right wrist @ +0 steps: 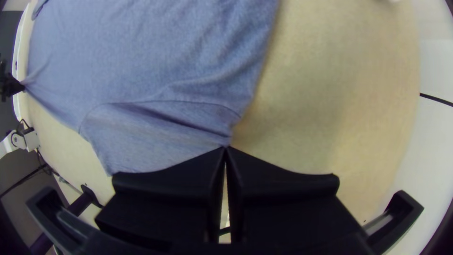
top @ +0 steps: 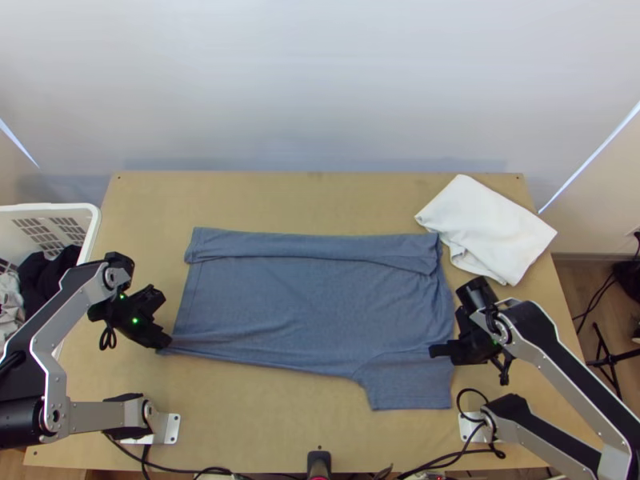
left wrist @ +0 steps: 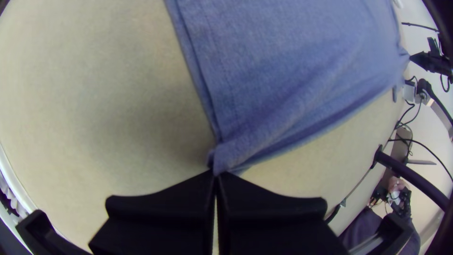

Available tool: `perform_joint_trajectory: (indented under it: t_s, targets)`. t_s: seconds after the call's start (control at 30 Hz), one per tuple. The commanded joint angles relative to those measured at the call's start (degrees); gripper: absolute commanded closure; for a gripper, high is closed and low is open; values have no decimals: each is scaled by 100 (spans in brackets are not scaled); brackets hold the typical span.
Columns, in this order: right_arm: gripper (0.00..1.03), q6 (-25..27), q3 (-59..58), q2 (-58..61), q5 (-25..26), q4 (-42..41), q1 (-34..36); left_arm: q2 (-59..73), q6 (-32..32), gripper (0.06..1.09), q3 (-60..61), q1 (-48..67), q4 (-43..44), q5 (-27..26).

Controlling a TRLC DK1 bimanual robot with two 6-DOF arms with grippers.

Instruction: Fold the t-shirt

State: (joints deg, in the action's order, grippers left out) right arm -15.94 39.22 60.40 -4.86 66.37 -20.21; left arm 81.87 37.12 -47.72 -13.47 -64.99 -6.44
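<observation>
Matt, softly wrinkled blue cloth t-shirt [top: 312,308], smooth wooden table [top: 280,416], white plastic basket [top: 90,232]

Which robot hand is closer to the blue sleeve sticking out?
Right. The right gripper pinches cloth by that sleeve's shoulder seam; the left gripper holds the hem corner, at the t-shirt's far end.

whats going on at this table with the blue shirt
A robot appears to be partway through folding the blue t-shirt on the wooden table. Its left gripper pinches the near corner at the hem end, and its right gripper pinches the other end by the near sleeve. The far side lies folded over in a strip, while the near side lies spread. A white cloth lies off to the right.
</observation>
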Motion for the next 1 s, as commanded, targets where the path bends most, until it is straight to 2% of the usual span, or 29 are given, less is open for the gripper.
perform_joint_trajectory:
  t_s: [0.0, 0.27, 0.67, 0.97]
  targets:
    - [100, 206, 253, 139, 56, -1, 307, 14, -30, 105, -202, -41, 4, -15]
    - [100, 294, 631, 306, 56, 8, 412, 58, -443, 105, -800, -103, 13, -534]
    - [100, 426, 1096, 525, 56, -1, 676, 321, -856, 105, -1222, -129, 180, -771]
    - [100, 522, 2221, 1140, 47, -1, 984, 743, -1568, 105, -1890, -24, 426, -1044]
